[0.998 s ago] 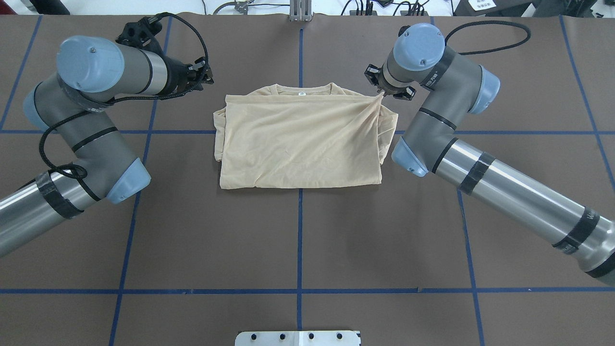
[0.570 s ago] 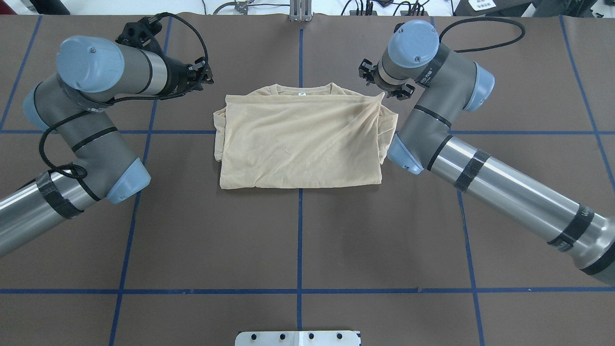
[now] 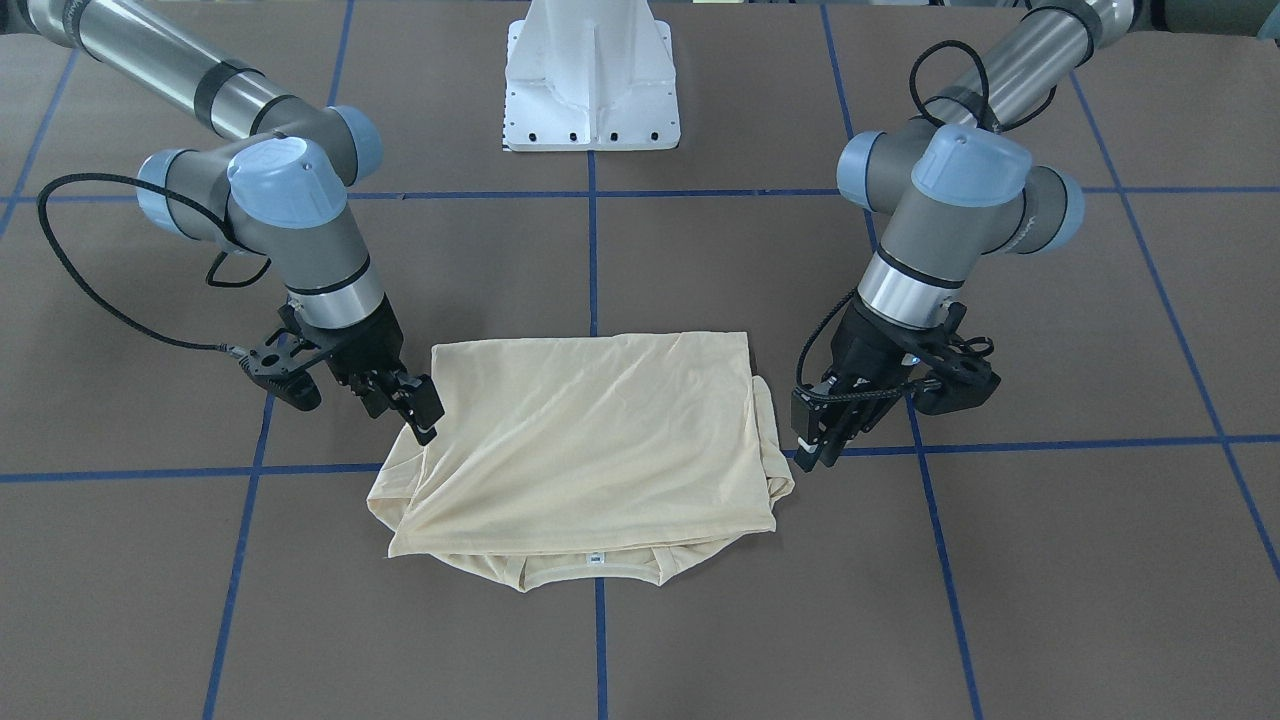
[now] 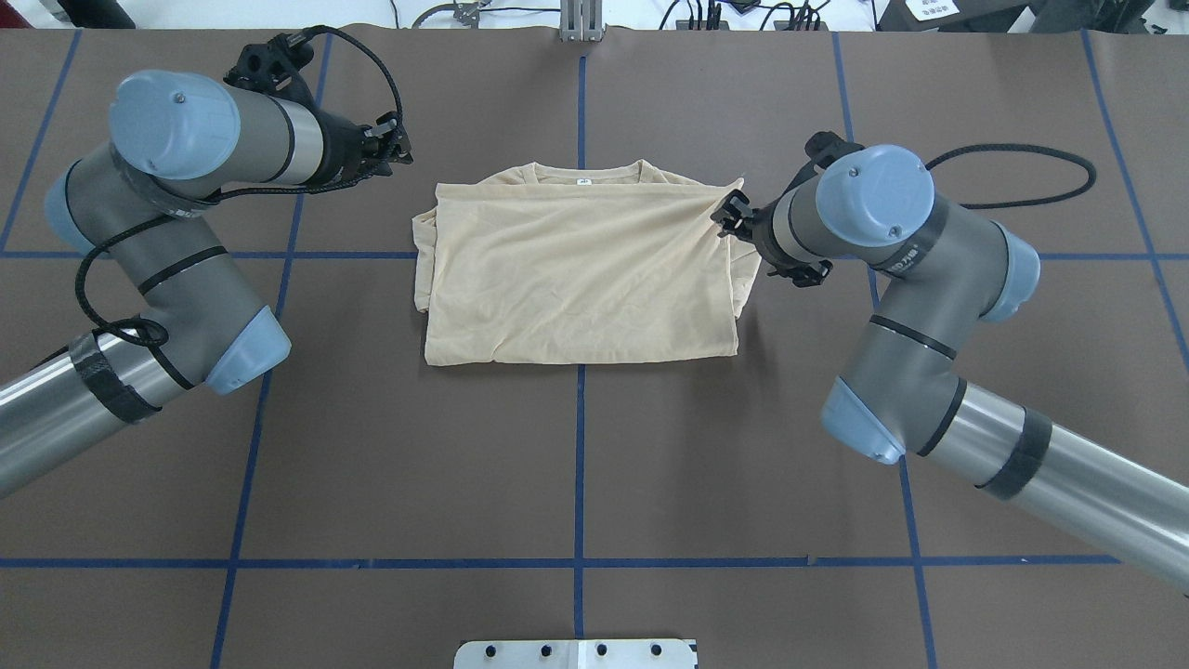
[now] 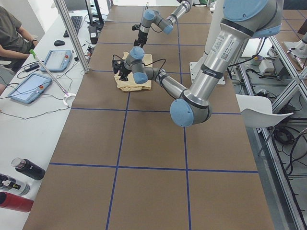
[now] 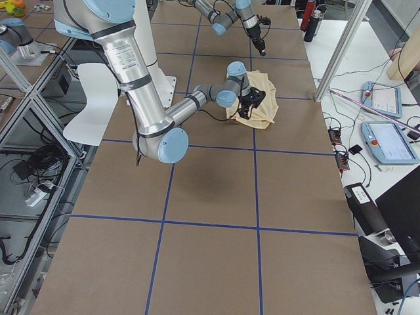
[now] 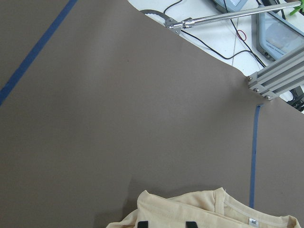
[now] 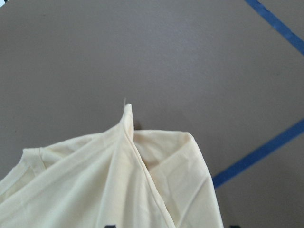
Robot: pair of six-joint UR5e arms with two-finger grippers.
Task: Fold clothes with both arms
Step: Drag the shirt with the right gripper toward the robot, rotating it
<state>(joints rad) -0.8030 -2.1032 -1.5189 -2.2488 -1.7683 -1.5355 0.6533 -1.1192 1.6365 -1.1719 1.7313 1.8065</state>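
Cream-yellow thin long-sleeved T-shirt (image 4: 576, 269) lies folded into a rectangle on the brown desk (image 4: 576, 465); my right arm (image 4: 892, 242) has just swung off its far right corner, leaving it peaked, so I judge that fold finished. My right jaws stand wide and empty by the shirt's right edge, my left jaws narrowly parted, empty, off its far left corner. No container shows.
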